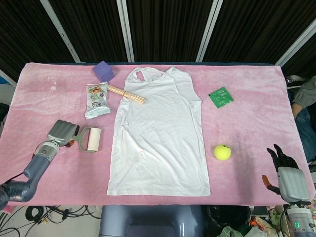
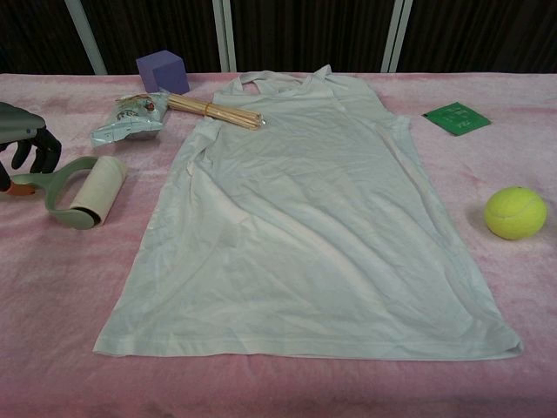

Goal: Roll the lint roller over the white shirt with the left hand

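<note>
Head view, wrinkled white shirt [image 1: 159, 136], cylindrical lint roller [image 1: 90, 139] by left hand [image 1: 62, 132]

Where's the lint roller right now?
The lint roller lies on the pink table cover, left of the white shirt in both views, just below the snack packet, at the left hand.

head: high, looking down | chest: low, nearer | shared: shirt [image 1: 159, 133]

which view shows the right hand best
Head view: the right hand shows at the table's lower right corner, fingers up, holding nothing. Chest view doesn't show it at all; only the left hand appears there, by the lint roller.
</note>
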